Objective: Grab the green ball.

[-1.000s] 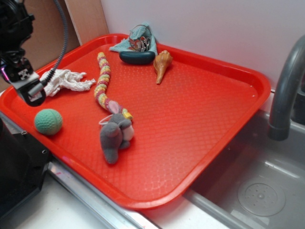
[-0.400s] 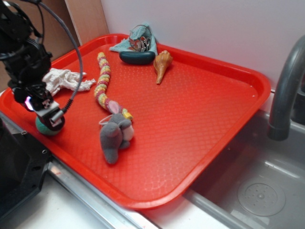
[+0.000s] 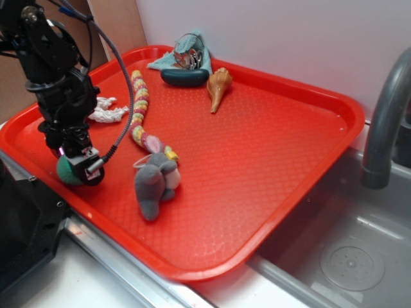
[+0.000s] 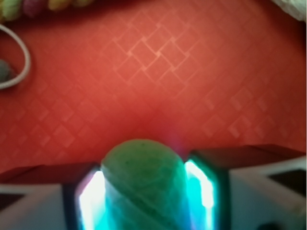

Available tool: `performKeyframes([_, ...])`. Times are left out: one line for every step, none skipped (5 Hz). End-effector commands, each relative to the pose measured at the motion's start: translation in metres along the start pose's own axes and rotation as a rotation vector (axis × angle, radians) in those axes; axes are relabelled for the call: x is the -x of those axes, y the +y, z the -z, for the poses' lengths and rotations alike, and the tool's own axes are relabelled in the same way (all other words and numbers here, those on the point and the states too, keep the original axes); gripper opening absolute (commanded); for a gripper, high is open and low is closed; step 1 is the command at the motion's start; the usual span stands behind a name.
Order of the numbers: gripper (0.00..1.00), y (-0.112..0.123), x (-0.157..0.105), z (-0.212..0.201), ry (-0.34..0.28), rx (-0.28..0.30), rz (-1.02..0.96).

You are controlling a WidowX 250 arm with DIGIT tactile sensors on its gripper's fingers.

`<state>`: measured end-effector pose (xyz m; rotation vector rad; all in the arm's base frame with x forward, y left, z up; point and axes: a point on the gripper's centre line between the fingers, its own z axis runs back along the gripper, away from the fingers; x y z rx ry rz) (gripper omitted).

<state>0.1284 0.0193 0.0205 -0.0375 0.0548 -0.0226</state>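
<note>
Wrist view: green ball (image 4: 143, 184) sitting squarely between the gripper (image 4: 144, 191) pads, jaws narrow, flanking both sides, contact unclear; only squeezing left.

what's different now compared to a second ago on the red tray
The arm swung in from the tray's left edge and came down over the green ball, which now sits between the hand's fingers; whether they have closed on it is unclear. The ball has stayed near the front left corner. The grey plush toy, bead string, shell and red tray have not moved.
</note>
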Motion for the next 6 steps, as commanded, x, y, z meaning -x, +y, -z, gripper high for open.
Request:
performKeyframes([0.0,0.003,-0.006,-0.082,-0.057,-0.045,-0.081])
performKeyframes([0.0,0.018,-0.012,-0.134,-0.216,-0.04,-0.102])
performKeyframes([0.0,0.022,-0.042,-0.187,-0.235,-0.075,-0.081])
performKeyframes([0.0,0.013,-0.066,-0.212,-0.222,-0.111,-0.062])
performKeyframes([0.0,0.003,-0.068,-0.221,-0.233,-0.132,-0.047])
performKeyframes([0.0,-0.006,-0.059,-0.216,-0.232,-0.132,-0.028])
